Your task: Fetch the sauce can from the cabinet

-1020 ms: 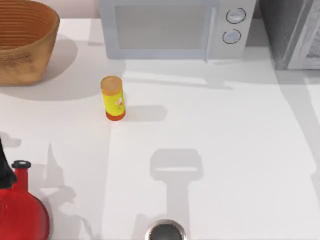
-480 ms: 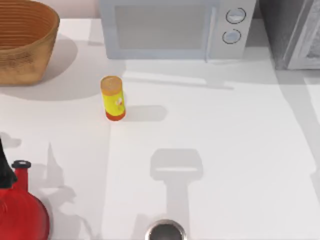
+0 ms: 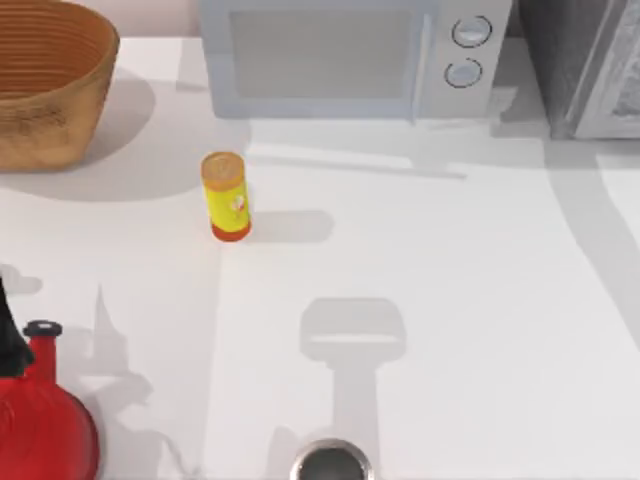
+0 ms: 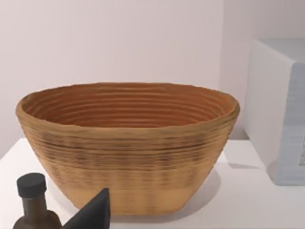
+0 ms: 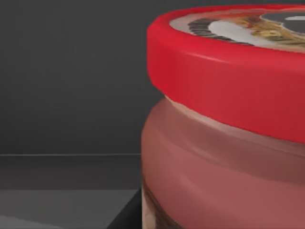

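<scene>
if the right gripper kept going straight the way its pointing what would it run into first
Most likely the sauce can. In the right wrist view its red rim and body loom very close, off to one side, with dark cabinet wall behind. Depth is hard to judge, so it might pass beside the can and reach that wall.

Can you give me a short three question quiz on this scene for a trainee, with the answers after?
1. True or false: the yellow cylinder stands upright in front of the microwave.
2. Which sits at the table's far left corner: A) wicker basket, B) red kettle, C) cabinet?
3. What colour is the rim of the sauce can in the right wrist view?

Key: 1 true; 2 A; 3 red.
</scene>
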